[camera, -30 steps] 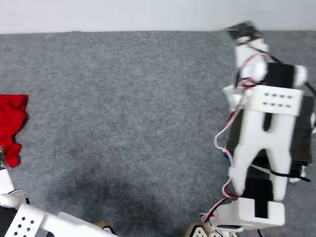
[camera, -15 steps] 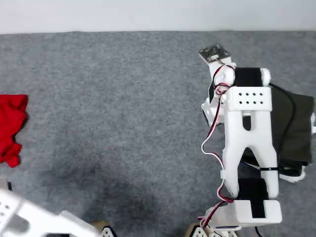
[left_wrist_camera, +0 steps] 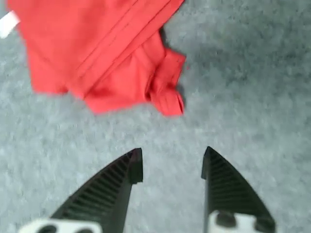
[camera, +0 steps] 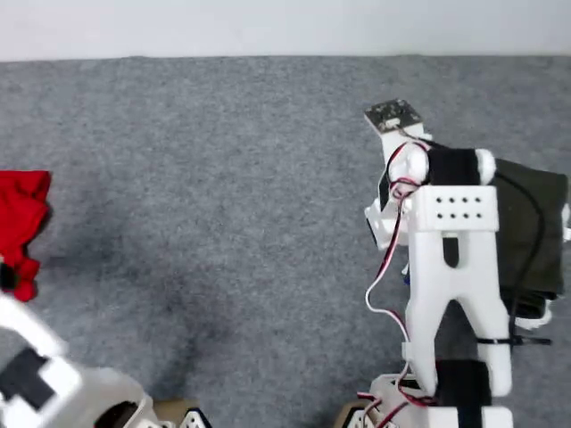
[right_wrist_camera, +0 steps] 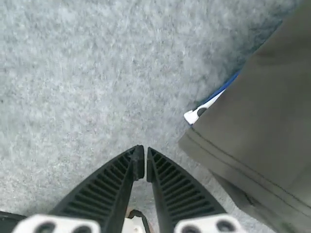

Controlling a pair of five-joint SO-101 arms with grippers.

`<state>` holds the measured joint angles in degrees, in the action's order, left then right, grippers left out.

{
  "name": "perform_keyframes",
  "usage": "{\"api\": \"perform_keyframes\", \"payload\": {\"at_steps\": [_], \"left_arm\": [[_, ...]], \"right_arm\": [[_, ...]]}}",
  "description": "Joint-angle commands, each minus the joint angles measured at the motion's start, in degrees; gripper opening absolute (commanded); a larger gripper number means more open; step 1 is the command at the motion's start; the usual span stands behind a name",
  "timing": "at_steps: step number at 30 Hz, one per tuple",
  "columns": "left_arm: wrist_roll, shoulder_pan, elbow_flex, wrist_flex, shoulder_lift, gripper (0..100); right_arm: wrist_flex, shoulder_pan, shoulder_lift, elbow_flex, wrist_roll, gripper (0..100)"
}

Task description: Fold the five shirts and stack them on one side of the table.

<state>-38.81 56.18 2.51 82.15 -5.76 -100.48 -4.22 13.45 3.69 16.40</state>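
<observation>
Red shirt [left_wrist_camera: 97, 53] lies crumpled at the left edge of the table [camera: 223, 178] in the high view. Left gripper [left_wrist_camera: 170, 165] hangs above the table just beside it, jaws partly open, nothing between them. Folded dark shirt [camera: 533, 227] sits at the table's right edge, next to the right arm [camera: 451, 267]. Right gripper [right_wrist_camera: 145, 162] is over bare table beside that shirt, jaws pinched together, empty.

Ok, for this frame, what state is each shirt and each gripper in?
red shirt: crumpled, not folded.
dark shirt: folded flat, blue and white edges showing under it.
left gripper: open, empty, close to the red shirt.
right gripper: shut, empty, beside the dark shirt.
</observation>
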Motion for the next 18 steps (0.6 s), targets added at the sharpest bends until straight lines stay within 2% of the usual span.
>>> {"api": "perform_keyframes", "payload": {"at_steps": [1, 6, 11, 18], "left_arm": [[0.5, -2.5, -12.5, -1.0, -9.9, 21], [0.9, -5.1, -26.4, -0.9, -22.4, 21], [5.0, -8.0, -39.5, -0.9, -33.4, 21], [10.8, -11.2, -51.6, -0.9, -46.4, 20]], "right_arm": [[-2.3, 0.0, 4.1, 1.9, -0.5, 0.9], [-2.3, 0.0, 7.3, 5.2, -0.5, 0.9], [-2.3, 0.0, 9.0, 8.0, -0.5, 0.9], [-2.3, -0.2, 9.5, 9.0, -0.5, 0.9]]}}
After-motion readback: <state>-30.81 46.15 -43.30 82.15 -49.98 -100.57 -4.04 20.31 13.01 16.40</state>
